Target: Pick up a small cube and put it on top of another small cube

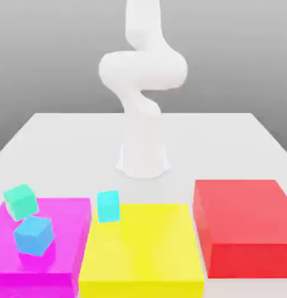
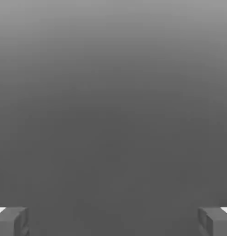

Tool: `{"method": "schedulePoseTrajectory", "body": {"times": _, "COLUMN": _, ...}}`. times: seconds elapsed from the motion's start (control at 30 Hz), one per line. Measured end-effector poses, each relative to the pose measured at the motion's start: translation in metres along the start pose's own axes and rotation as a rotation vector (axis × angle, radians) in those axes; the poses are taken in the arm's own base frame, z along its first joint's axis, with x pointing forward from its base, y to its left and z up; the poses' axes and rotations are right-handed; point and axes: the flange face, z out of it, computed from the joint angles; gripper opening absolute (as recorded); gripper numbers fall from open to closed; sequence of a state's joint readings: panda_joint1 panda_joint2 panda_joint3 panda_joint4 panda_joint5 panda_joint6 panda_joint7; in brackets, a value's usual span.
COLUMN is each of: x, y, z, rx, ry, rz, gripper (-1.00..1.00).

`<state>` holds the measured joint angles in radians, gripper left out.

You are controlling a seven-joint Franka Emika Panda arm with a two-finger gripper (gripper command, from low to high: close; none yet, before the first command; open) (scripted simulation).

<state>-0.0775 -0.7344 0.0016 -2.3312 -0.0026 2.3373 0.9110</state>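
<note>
The other small cube (image 1: 20, 201), teal-green, is tilted at the far corner of the magenta block (image 1: 64, 244), at the exterior view's left. The small cube to be picked is out of the hand view. In the hand view my gripper (image 2: 113, 222) is open, its two grey fingertips (image 2: 12, 221) far apart at the picture's edges with nothing between them, facing plain grey background. The white arm (image 1: 142, 70) rises from its base (image 1: 143, 158) at the table's middle and leaves the exterior view at the top.
A sky-blue cube (image 1: 34, 236) sits tilted on the magenta block. A lighter cyan cube (image 1: 108, 206) stands at the far left corner of the large flat yellow block (image 1: 142, 250). A red block (image 1: 244, 224) lies at the exterior view's right on the white table (image 1: 227, 145).
</note>
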Motion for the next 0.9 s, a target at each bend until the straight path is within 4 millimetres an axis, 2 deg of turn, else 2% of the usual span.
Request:
{"method": "schedulePoseTrajectory", "body": {"times": 0.1, "x": 0.023, "y": 0.032, "z": 0.052, "rx": -0.098, "ry": 0.012, "rz": 0.208, "gripper": 0.00}}
{"method": "schedulePoseTrajectory", "body": {"times": 0.23, "x": 0.049, "y": 0.087, "z": 0.111, "rx": -0.217, "ry": 0.038, "rz": 0.480, "gripper": 0.00}}
{"method": "schedulePoseTrajectory", "body": {"times": 0.47, "x": 0.077, "y": 0.209, "z": 0.190, "rx": -0.409, "ry": 0.114, "rz": 0.964, "gripper": 0.00}}
{"method": "schedulePoseTrajectory", "body": {"times": 0.67, "x": 0.075, "y": 0.328, "z": 0.233, "rx": -0.559, "ry": 0.205, "rz": 1.387, "gripper": 0.00}}
{"method": "schedulePoseTrajectory", "body": {"times": 0.8, "x": 0.058, "y": 0.407, "z": 0.249, "rx": -0.654, "ry": 0.277, "rz": 1.670, "gripper": 0.00}}
{"method": "schedulePoseTrajectory", "body": {"times": 0.9, "x": 0.039, "y": 0.471, "z": 0.252, "rx": -0.723, "ry": 0.349, "rz": 1.901, "gripper": 0.00}}
